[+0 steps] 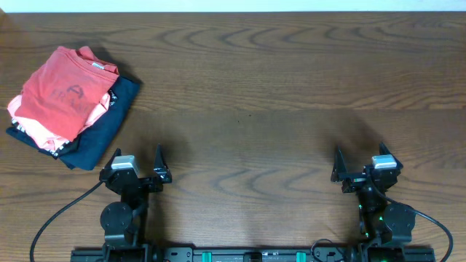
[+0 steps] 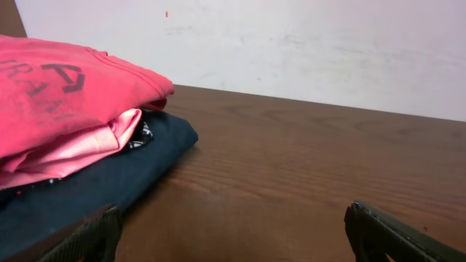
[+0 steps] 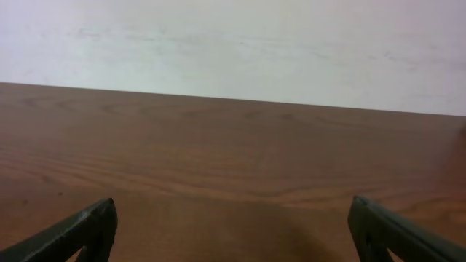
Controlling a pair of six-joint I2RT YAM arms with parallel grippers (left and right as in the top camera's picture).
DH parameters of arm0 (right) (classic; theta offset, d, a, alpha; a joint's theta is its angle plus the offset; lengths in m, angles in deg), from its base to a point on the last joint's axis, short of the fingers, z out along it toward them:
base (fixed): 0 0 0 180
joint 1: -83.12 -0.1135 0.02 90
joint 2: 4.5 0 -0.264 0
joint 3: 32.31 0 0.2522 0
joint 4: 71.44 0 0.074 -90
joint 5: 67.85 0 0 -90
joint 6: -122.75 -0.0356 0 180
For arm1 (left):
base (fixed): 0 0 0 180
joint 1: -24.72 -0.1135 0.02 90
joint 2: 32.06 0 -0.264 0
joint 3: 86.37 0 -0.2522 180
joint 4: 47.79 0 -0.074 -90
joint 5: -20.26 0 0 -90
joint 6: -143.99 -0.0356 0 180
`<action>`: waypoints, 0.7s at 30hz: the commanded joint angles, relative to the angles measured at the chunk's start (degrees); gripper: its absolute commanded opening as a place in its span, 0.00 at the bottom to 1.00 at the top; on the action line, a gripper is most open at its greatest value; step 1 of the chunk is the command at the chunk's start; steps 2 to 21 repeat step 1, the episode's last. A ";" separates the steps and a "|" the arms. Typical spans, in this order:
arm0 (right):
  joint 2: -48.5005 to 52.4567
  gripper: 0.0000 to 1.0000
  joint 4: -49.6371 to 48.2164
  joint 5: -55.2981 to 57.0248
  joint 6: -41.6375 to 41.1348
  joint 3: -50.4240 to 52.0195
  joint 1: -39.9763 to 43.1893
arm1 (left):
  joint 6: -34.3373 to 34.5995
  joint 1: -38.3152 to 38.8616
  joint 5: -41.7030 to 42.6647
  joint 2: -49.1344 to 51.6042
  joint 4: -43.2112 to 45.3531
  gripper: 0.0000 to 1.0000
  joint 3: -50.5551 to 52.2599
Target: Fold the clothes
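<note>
Both left fingers (image 1: pixel 159 161) and right fingers (image 1: pixel 338 166) spread wide, empty; the red T-shirt (image 1: pixel 62 91) looks folded, so leaving it alone seems best.

At the left of the frame the coral-red T-shirt (image 2: pixel 65 94) lies folded, dark lettering facing up, on top of a paler pink garment (image 2: pixel 80 149), and both rest on a dark navy garment (image 2: pixel 109 182) on the brown wooden table (image 2: pixel 306 160). A small black-and-white patterned edge shows between pink and navy, perhaps part of the navy piece. The left gripper (image 2: pixel 237 236) has its dark fingers (image 2: pixel 91 234) spread to the bottom corners, with a white wall (image 2: pixel 291 51) behind.
</note>
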 commanded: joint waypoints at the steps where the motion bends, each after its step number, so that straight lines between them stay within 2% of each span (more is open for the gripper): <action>1: -0.20 0.99 0.24 0.42 0.85 0.07 -0.61 | -1.18 0.17 -0.46 -0.37 -1.29 0.98 1.38; 21: -0.20 0.99 0.24 0.42 0.85 0.07 -0.61 | -1.18 0.17 -0.46 -0.37 -1.29 0.98 1.38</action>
